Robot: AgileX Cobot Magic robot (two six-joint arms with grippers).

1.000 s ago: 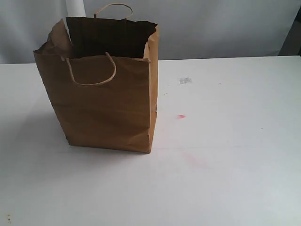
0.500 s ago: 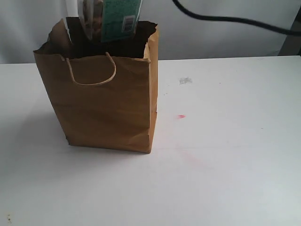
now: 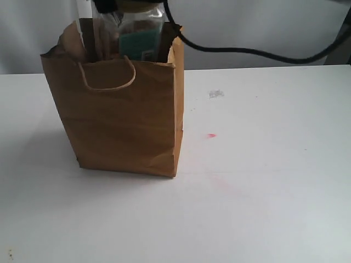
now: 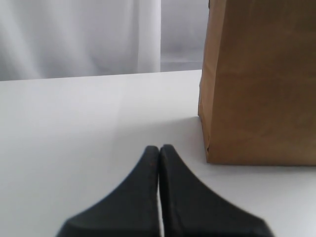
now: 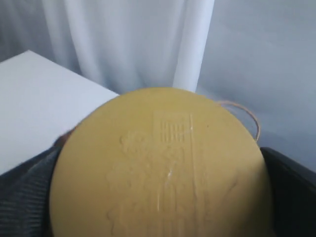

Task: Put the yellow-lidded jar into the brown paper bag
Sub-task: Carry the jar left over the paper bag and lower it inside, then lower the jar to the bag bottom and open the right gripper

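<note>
The brown paper bag (image 3: pixel 126 115) stands open on the white table, left of centre. The yellow-lidded jar (image 3: pixel 141 35) hangs in the bag's mouth, its teal label showing just above the front rim and its lower part hidden inside. My right gripper (image 3: pixel 109 4) is above it at the frame's top edge, shut on the jar. In the right wrist view the yellow lid (image 5: pixel 160 163) fills the frame, with dark fingers (image 5: pixel 291 187) at its sides. My left gripper (image 4: pixel 159 147) is shut and holds nothing, low over the table beside the bag (image 4: pixel 256 84).
A black cable (image 3: pixel 247 52) trails from the right arm across the back. White curtain (image 5: pixel 128 44) hangs behind the table. A small red mark (image 3: pixel 211 135) and a grey smudge (image 3: pixel 216 93) lie on the tabletop (image 3: pixel 263 181) right of the bag.
The jar has come down from above the frame into the bag's mouth, carried by the right gripper; a second ago nothing was over the bag. The bag's rim has shifted slightly.
</note>
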